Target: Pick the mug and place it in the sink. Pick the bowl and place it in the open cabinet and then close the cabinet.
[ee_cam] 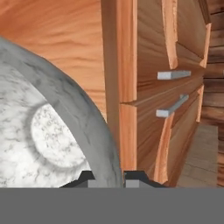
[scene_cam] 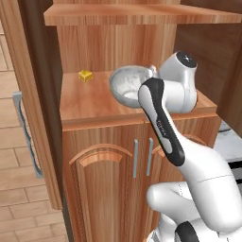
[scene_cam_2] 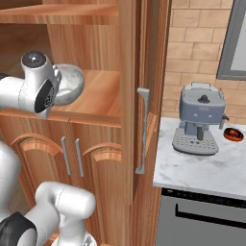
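Behind the arm, the end effector pinches the half-hidden bowl.

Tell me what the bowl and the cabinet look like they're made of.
The bowl looks like stone or stoneware: mottled grey-white, speckled, matte surface. The cabinet looks like reddish-brown wood with visible grain and a smooth, faintly satin finish; its bar handle looks like brushed metal. It is a rendering, so this is by appearance only.

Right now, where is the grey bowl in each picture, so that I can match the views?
Left base view: bowl upper centre, on the cabinet shelf.
Right base view: upper left, beside the white wrist.
Hand view: large, at left, its rim between the fingertips.
Shared landmark: the low doors' silver handles.
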